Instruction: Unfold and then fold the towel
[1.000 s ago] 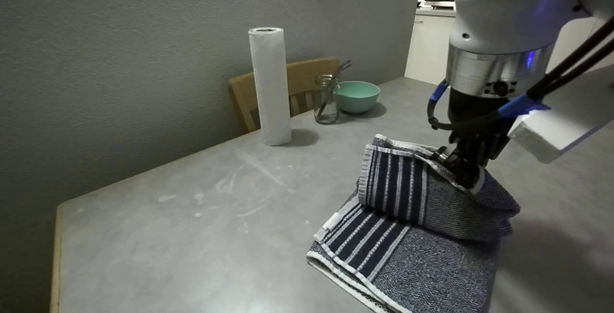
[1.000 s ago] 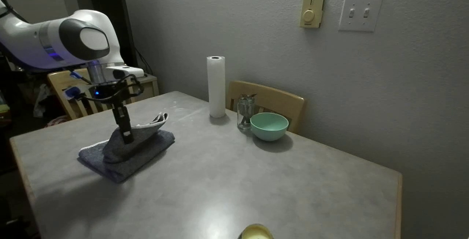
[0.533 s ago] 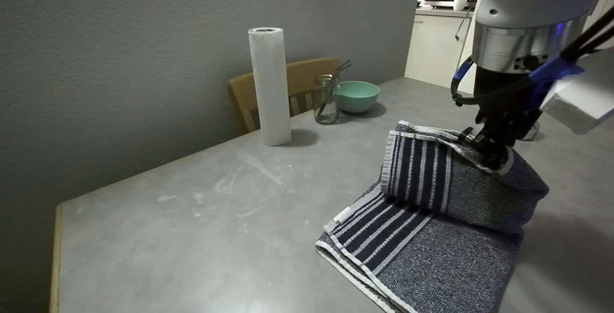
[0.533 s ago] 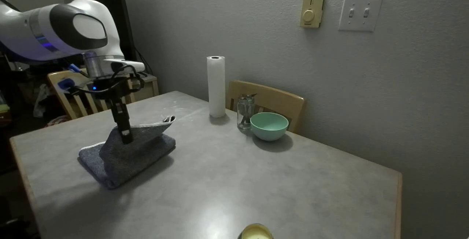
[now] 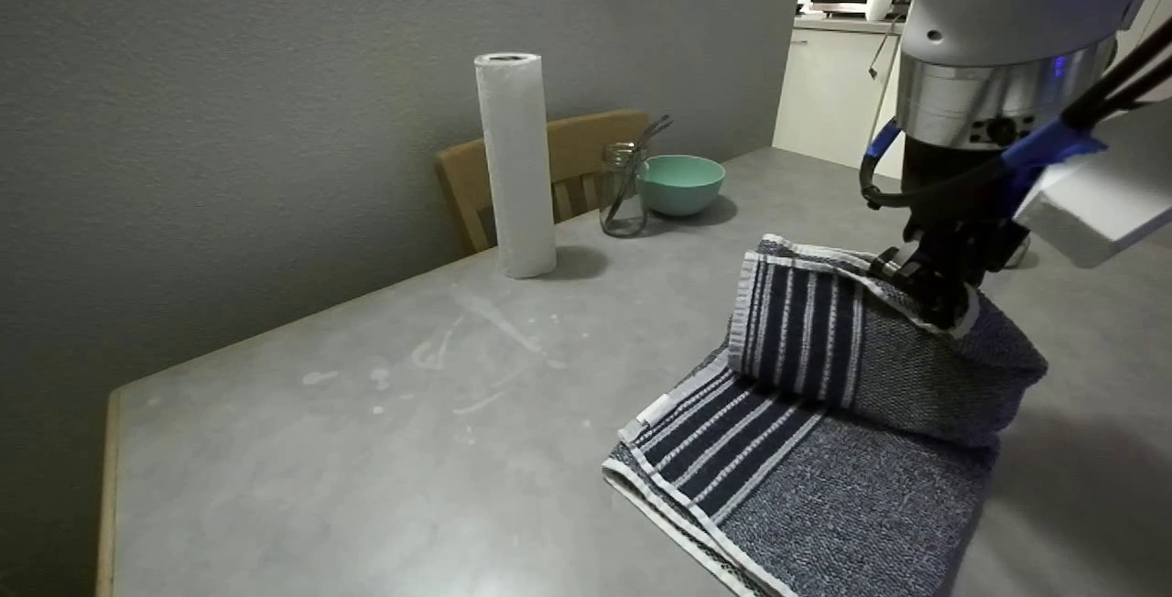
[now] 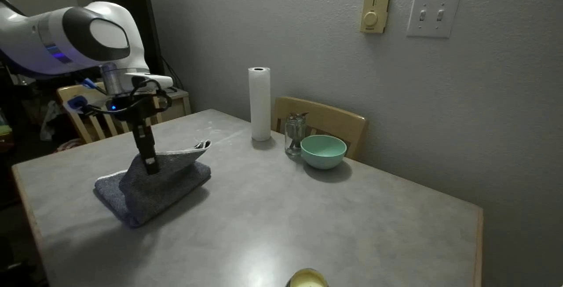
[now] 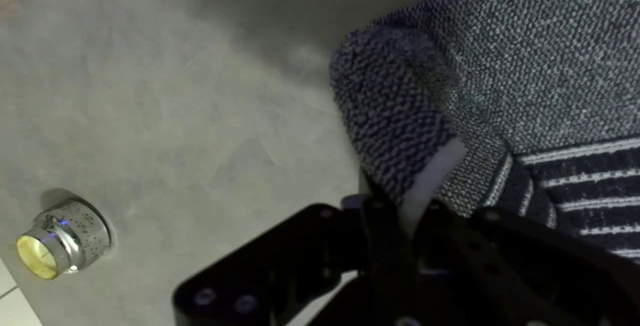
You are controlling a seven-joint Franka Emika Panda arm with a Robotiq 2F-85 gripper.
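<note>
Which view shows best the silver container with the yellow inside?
The wrist view: nothing hides the silver container there, and its speckled side shows clearly. In an exterior view the picture's bottom edge cuts it off, leaving mainly its yellow inside; in an exterior view what seems a sliver of it shows past the gripper.

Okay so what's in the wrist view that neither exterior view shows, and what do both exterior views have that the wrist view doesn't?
Only the wrist view shows the speckled silver candle jar whole; the exterior views catch at most part of it. Only the exterior views show the white paper towel roll, the glass jar, the mint-green bowl and a wooden chair back. All three share the gripper, shut on the blue-grey towel, and the grey tabletop.
</note>
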